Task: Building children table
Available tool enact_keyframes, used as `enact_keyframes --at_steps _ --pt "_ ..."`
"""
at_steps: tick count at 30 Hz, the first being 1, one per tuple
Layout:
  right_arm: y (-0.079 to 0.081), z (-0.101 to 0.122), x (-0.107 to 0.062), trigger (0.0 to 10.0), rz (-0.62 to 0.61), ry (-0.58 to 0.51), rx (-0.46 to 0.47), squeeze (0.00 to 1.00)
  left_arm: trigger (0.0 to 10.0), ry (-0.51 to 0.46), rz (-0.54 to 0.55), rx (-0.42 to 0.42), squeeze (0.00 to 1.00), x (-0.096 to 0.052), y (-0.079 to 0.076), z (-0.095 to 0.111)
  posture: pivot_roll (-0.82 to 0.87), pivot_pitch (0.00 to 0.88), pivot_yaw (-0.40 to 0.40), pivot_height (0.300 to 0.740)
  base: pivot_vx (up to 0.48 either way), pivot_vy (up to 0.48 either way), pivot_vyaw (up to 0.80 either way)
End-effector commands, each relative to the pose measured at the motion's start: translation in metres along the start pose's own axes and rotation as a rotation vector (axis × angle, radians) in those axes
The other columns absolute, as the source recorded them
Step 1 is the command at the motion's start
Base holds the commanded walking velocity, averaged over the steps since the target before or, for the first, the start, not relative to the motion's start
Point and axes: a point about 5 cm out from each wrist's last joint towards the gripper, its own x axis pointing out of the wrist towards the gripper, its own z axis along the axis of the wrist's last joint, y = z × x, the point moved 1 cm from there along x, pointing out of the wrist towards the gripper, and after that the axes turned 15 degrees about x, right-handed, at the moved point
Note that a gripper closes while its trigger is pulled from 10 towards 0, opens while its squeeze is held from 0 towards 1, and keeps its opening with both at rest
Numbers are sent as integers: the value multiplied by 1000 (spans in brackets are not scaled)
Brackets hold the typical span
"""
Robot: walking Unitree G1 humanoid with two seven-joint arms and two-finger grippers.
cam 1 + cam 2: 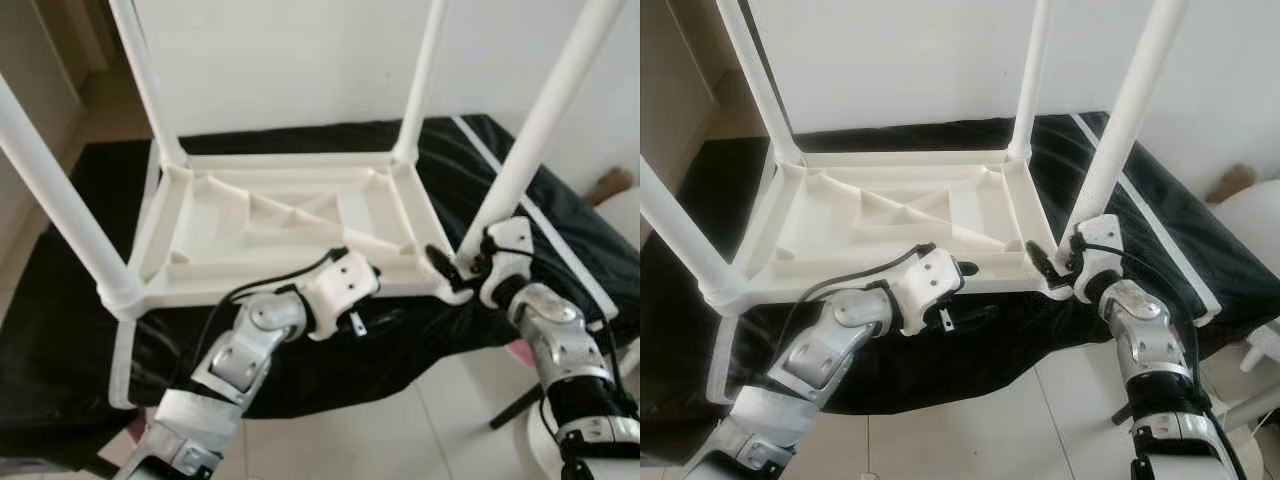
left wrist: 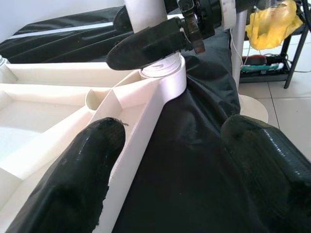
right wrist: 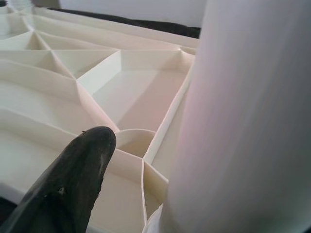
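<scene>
A white plastic children's table lies upside down on a black cloth, its legs pointing up. My left gripper is open at the table's near rim: one finger rests over the rim's inner side, the other over the cloth outside it. My right gripper is at the foot of the near right leg, where the leg enters its corner socket. One of its fingers presses against the leg. In the right wrist view the leg stands close beside one finger.
Three more legs stand up: near left, far left, far right. The black cloth drapes over the support's front edge above a tiled floor. A white seat and a rack holding a yellow bag stand to the right.
</scene>
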Motion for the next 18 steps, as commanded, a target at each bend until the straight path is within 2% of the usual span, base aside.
enact_keyframes --at_steps 1,8,12,18 --pt "4 -2 6 0 58 36 -32 0 10000 3 6 12 0 0 -1 1 -12 0 -18 740 0 0 0" --pt "-5 -11 3 0 72 92 -44 0 10000 10 6 14 0 -2 -1 0 -1 0 -22 740 0 0 0" --pt "-17 -24 -3 0 -3 156 -47 0 10000 15 1 17 0 -1 -3 -1 -3 0 -26 740 0 0 0" --pt "-24 -27 -8 0 -58 155 -32 0 10000 12 -10 15 0 0 -6 -1 -16 0 -20 740 0 0 0"
